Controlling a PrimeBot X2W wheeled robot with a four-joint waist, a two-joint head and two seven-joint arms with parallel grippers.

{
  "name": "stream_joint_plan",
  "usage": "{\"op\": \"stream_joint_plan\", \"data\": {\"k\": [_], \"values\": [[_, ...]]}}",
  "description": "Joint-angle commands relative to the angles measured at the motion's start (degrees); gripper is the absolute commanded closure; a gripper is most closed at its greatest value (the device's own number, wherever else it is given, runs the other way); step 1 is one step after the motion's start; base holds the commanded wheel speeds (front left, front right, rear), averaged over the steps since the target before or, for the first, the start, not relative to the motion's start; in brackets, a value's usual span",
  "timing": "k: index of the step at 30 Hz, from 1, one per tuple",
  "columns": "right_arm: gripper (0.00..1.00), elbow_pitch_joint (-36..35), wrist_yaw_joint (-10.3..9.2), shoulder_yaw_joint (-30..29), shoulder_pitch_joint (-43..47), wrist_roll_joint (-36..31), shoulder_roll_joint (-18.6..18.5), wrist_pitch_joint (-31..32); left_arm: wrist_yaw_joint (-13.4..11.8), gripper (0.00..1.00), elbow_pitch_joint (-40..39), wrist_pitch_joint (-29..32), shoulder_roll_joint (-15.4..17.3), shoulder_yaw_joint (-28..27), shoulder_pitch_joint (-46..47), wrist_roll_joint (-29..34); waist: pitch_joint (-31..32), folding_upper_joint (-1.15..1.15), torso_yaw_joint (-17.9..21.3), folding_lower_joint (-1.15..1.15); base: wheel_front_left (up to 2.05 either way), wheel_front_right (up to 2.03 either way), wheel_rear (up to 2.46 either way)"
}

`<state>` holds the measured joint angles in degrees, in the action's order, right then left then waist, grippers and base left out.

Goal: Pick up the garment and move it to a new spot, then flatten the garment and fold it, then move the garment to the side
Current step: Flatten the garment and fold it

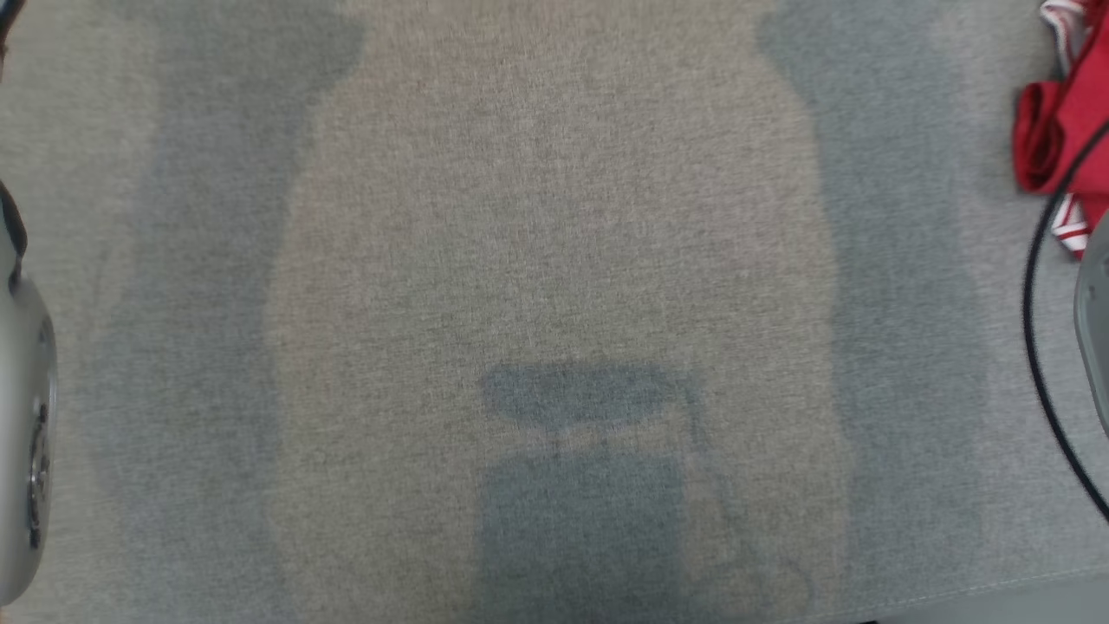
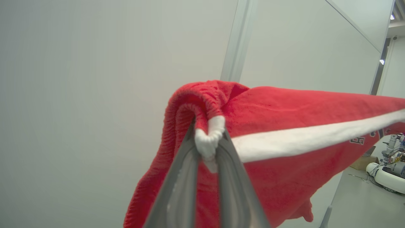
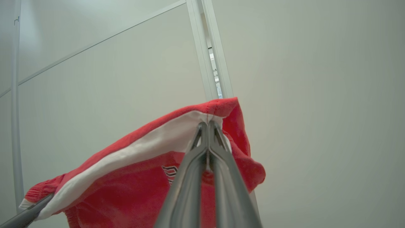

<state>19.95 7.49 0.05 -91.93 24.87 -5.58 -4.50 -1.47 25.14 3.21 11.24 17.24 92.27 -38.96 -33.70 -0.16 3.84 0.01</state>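
Left wrist view showed the garment (image 2: 284,110), red with a white band (image 2: 300,139) and dark lettering (image 2: 364,137), lifted off the table and stretched away to that view's right. The left gripper (image 2: 207,134) was clamped on it, the two dark fingers pressed against a bunched white ribbed edge, with red cloth folded over the fingertips and hanging below them. In the right wrist view the right gripper (image 3: 207,125) had its fingers drawn tight together on the garment's other corner, right where the white band met the red hem, and a loose red fold drooped just beside them. From there the cloth ran down to that view's lower left, where another dark finger (image 3: 28,213) touched its far end. In the head view a separate crumpled red and white cloth showed at the upper right edge, on the grey woven table cover (image 1: 554,217). A black cable (image 1: 1031,295) curved in front of the red cloth and on down the right side, and a pale forearm (image 1: 22,416) stood at the left edge. Soft shadows (image 1: 580,485) lay on the cover. Behind the garment in both wrist views were plain pale wall panels (image 2: 95,79) joined by a light frame post (image 2: 235,38).
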Motion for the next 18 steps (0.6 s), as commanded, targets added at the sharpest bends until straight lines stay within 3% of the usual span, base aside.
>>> {"op": "stream_joint_plan", "data": {"k": [1, 4, 8, 14, 18], "values": [[1.00, 1.67, 0.00, 0.04, 0.75, -0.10, 0.27, -1.40, 1.15, 1.00, 2.55, -1.70, -0.47, 0.38, -0.39, 0.32, -9.20, 0.16, -0.78, -0.01, 0.00, 0.00, 0.00], [1.00, 5.64, 0.01, 3.85, 3.53, 1.13, 0.82, -4.87, 5.27, 1.00, 9.24, -7.41, -0.20, 2.12, -1.15, 1.87, -9.66, 0.16, -0.13, -0.01, 0.00, 0.00, 0.00], [1.00, 9.12, 0.01, 10.08, 11.68, 4.10, -1.04, -7.18, 7.79, 1.00, 17.76, -9.90, 1.06, 5.71, -6.62, 2.87, -9.29, 0.16, 0.90, -0.01, 0.00, 0.00, 0.00], [1.00, 11.85, 0.01, 18.67, 24.81, 8.56, -4.69, -9.77, 8.94, 1.00, 23.87, -12.27, 2.72, 8.31, -17.40, -0.61, -7.93, 0.16, 1.97, -0.01, 0.00, 0.00, 0.00], [1.00, 8.05, 0.00, 22.64, 31.96, 10.63, -10.41, -10.50, 9.02, 1.00, 18.82, -12.81, 3.65, 12.60, -24.51, -5.85, -7.24, 0.16, 1.28, -0.01, 0.00, 0.00, 0.00]]}}
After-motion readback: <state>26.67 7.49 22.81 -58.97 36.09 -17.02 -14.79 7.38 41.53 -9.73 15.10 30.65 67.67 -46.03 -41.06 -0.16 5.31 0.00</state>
